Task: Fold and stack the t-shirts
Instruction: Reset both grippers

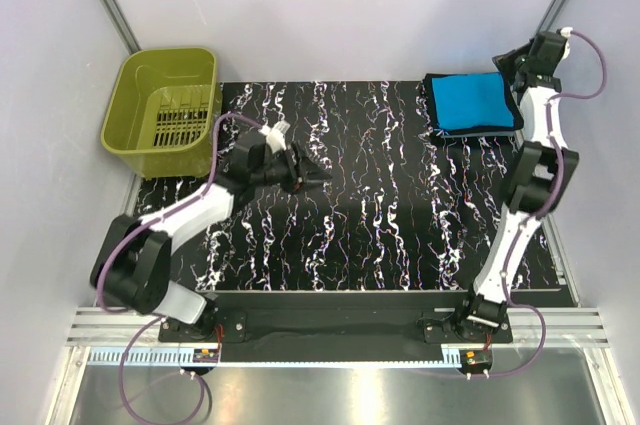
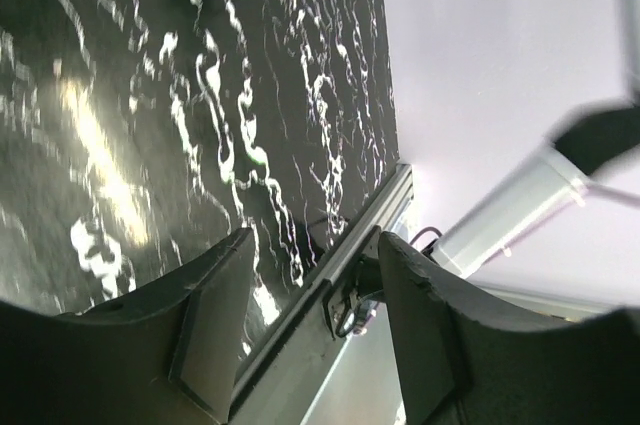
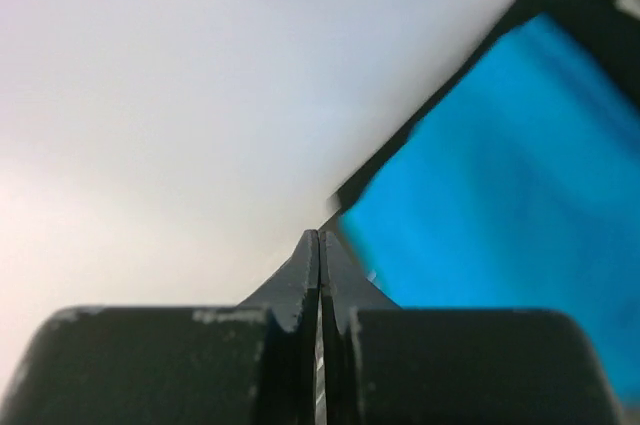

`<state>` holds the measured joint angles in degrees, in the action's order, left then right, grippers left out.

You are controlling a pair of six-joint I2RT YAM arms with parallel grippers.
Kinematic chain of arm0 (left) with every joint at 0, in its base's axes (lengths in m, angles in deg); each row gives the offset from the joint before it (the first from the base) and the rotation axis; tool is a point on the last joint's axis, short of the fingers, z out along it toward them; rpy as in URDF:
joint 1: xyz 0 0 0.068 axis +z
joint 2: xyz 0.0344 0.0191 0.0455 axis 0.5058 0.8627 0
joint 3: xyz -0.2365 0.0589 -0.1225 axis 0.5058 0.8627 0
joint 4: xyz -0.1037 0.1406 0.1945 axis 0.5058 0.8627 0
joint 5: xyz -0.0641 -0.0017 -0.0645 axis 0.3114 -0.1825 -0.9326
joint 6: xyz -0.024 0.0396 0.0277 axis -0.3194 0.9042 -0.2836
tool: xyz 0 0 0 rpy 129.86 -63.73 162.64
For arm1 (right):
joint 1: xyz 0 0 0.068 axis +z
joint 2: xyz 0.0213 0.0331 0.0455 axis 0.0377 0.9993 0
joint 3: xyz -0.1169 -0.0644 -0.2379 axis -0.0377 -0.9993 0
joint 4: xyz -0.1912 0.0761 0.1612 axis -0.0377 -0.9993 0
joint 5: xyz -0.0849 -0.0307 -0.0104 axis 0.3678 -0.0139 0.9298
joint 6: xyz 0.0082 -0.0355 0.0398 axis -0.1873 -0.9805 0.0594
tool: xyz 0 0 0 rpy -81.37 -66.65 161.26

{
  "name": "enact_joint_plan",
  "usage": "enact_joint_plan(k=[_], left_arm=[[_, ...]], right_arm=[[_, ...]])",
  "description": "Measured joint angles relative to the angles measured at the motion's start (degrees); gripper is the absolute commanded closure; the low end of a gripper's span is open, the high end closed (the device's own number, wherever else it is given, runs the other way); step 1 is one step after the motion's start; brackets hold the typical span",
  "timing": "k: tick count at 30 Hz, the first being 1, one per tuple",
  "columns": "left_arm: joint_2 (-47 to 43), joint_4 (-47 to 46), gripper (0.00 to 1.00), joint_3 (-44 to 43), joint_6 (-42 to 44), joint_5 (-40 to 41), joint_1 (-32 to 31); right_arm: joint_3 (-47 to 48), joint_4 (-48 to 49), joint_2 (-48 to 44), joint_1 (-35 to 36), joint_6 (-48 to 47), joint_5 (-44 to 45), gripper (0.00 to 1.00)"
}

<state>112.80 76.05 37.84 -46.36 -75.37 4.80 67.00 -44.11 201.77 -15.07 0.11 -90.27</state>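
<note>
A folded turquoise-blue t-shirt (image 1: 475,103) lies at the far right of the marbled black mat (image 1: 380,205), on top of a plain black t-shirt whose edge (image 1: 437,82) shows around it. My right gripper (image 1: 504,62) hovers at the stack's far right corner, shut and empty. In the right wrist view its closed tips (image 3: 319,240) sit just off the blue cloth (image 3: 500,175) and its black border (image 3: 440,115). My left gripper (image 1: 320,177) is over the mat's left-centre, pointing right. Its fingers (image 2: 215,315) stand apart with nothing between them; the gripper (image 2: 315,285) is open.
An olive-green plastic basket (image 1: 165,100) stands on the mat's far left corner. White walls enclose the back and sides. A metal rail (image 1: 330,330) with both arm bases runs along the near edge, and part of it (image 2: 350,255) shows between the left fingers.
</note>
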Motion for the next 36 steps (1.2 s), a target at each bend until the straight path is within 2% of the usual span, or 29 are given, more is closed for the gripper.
enact_joint_plan(k=[5,9,13,19,22,23,29,34,36], left_arm=[[-8.6,0.1,0.41,8.5,-2.8,3.6,-0.5],[-16.3,-0.2,0.4,15.5,-5.5,6.3,-0.7],[-23.8,-2.0,0.39,23.7,-8.9,8.7,-1.0],[-34.6,-11.0,0.37,41.2,-17.5,12.6,-1.1],[-37.8,-13.6,0.37,47.2,-21.1,14.3,-1.1],[-38.7,-13.9,0.37,48.0,-21.9,14.8,-1.1],[-45.8,-22.3,0.37,48.2,-27.9,17.6,-1.1],[-54.9,-26.2,0.37,48.2,-32.0,19.1,-1.1],[-56.8,-27.4,0.37,48.2,-33.0,19.1,-1.1]], right_arm=[[-24.6,2.4,-26.6,5.0,0.7,-4.1,1.0],[-45.1,7.6,-43.7,12.0,2.8,-9.6,1.0],[-63.8,9.5,-54.1,16.5,6.2,-15.1,1.0],[-89.8,12.9,-66.7,16.8,12.8,-21.7,1.0],[-98.9,17.2,-72.6,16.8,16.2,-25.0,0.96],[-101.8,18.6,-75.1,16.8,17.2,-26.0,0.91],[-114.0,24.5,-86.7,16.8,21.8,-30.9,0.77],[-124.0,27.8,-95.1,16.8,26.6,-32.9,0.76],[-126.4,29.6,-98.1,16.8,29.5,-33.7,0.7]])
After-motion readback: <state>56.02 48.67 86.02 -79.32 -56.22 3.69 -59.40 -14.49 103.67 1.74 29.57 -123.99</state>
